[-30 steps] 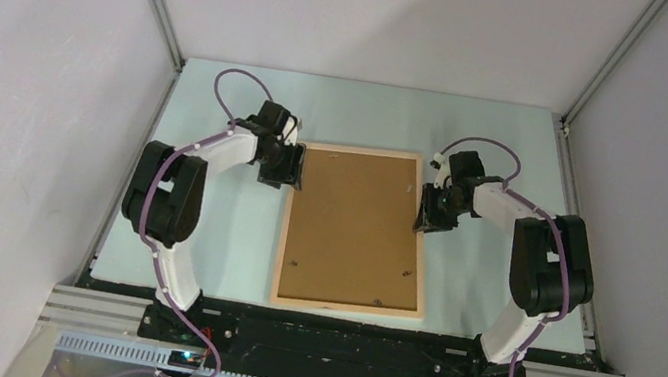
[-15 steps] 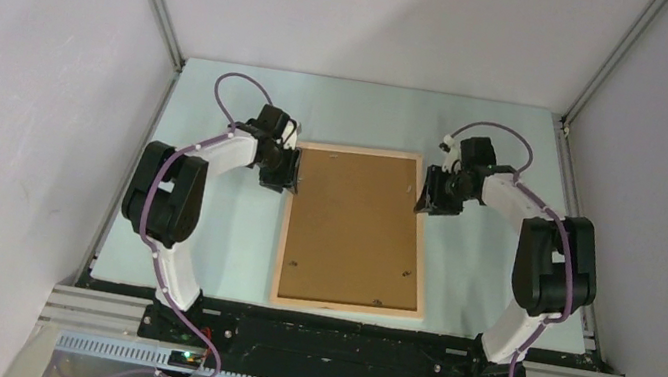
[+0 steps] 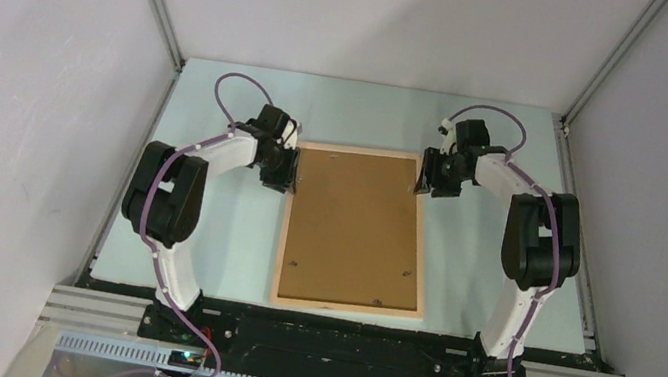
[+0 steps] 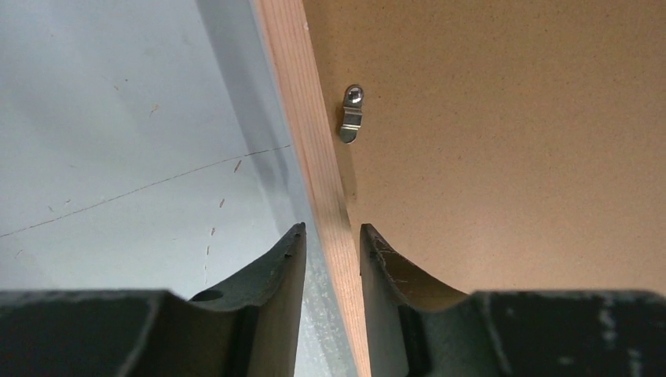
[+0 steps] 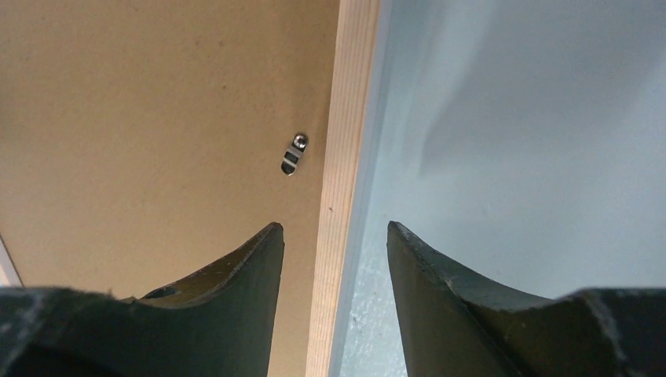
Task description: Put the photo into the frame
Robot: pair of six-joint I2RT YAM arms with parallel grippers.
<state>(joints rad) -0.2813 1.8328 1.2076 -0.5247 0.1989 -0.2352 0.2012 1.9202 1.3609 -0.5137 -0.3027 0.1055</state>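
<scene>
Both arm bases are bolted at the near edge of the pale blue-grey desk [image 3: 232,233], the left arm [image 3: 168,203] and right arm [image 3: 538,246] curving inward. Between them the frame [image 3: 347,306] lies flat in the middle of the desk, long sides running away from the bases. It is a rectangle of thin pale wood rails with visible grain, and a flat brown backing board [image 3: 354,227] fills it, so its back faces up.

Further out, toward the frame's far end, each arm reaches one long rail. The left jaws straddle the left rail [image 4: 318,157]: the inner finger lies against the wood over the board, while a thin grey strip shows between the outer finger and the rail. I cannot tell whether they actually pinch it. Just beyond them a small metal clip [image 4: 351,115] sits on the board beside the rail.

The right jaws stand open across the right rail [image 5: 349,118] with a gap on each side, wider on the desk side, and another clip [image 5: 294,154] lies ahead of them.
</scene>
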